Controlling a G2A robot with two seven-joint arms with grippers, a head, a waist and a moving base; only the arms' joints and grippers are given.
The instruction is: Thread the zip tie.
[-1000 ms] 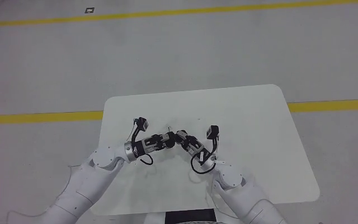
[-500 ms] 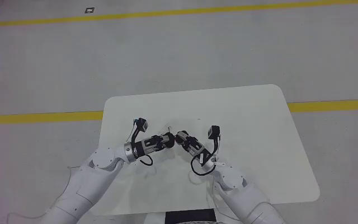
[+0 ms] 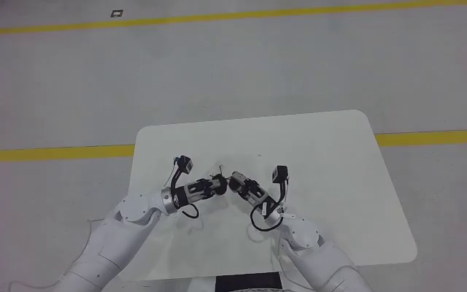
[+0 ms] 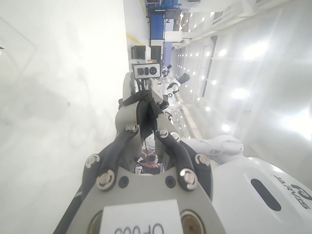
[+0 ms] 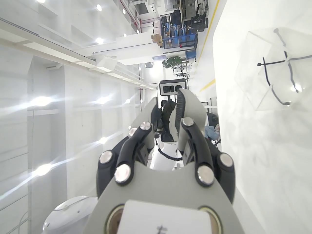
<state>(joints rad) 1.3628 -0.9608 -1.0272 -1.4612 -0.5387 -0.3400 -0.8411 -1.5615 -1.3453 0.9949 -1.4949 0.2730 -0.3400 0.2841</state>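
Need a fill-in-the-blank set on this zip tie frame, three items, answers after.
1. The left hand, shut on a zip tie, faces the right hand above the ____ table.
2. The spare zip ties in the clear container are ____.
3. The floor stripe beyond the table is ____.
Answers: white; black; yellow.

Matt table (image 3: 328, 146), glossy clear plastic box (image 5: 248, 69), black plastic zip tie (image 5: 273, 63).

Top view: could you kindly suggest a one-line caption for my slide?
The left hand and right hand face each other, tips close together, over the white table.
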